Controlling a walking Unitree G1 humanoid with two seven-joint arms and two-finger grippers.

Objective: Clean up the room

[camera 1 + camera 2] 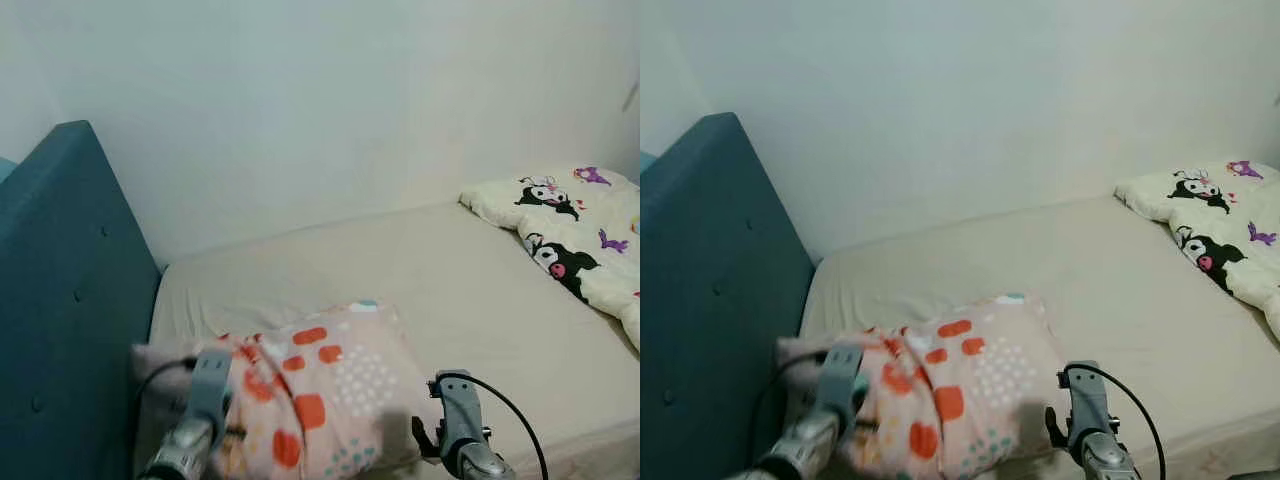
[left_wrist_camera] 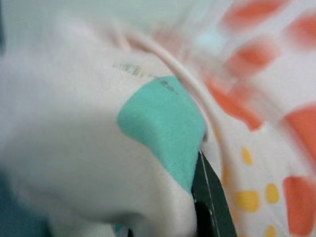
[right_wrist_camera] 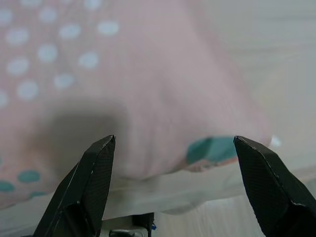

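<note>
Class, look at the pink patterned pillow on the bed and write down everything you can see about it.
The pillow is soft pale pink fabric printed with orange blocks, white and yellow dots and teal patches. It lies rumpled on the beige mattress near the blue headboard. The left gripper is pressed into its bunched end, cloth covering the fingers. The right gripper is open, just short of its other edge.

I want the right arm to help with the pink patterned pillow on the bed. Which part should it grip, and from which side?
Probably the pillow's near right corner, approached from the foot-side edge facing the right gripper. There the fabric tapers into a thin edge lying on the mattress, which the open fingers already straddle. The middle looks too plump to pinch. The left gripper is at the pillow's opposite end.
</note>
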